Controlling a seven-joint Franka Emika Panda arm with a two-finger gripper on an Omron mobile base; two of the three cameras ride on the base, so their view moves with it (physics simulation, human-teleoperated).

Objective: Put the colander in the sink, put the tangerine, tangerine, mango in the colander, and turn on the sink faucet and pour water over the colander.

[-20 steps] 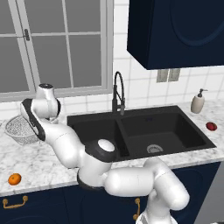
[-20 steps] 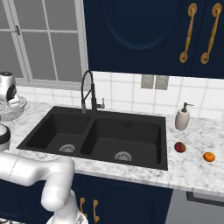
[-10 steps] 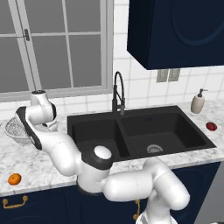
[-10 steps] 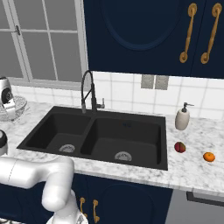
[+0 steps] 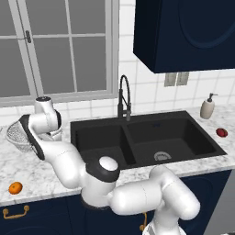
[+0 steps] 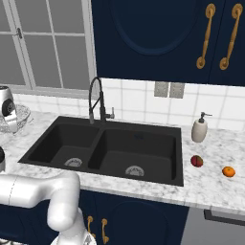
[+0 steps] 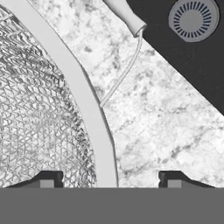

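The colander, a silvery mesh bowl, stands on the counter left of the sink. My gripper is open and straddles the colander rim: one fingertip sits over the mesh, the other outside over the marble. In the left base view the hand hangs at the colander's right edge. One tangerine lies near the front left counter edge. Right of the sink lie the dark red mango and a second tangerine. The sink faucet stands behind the basin divider, and no water shows.
A beige soap dispenser stands at the back right of the sink. A window runs behind the left counter and dark cabinets hang above the right side. The left basin's drain is close to the colander.
The hand has come down lower over the colander's right rim. The fruits and the colander stay where they were.
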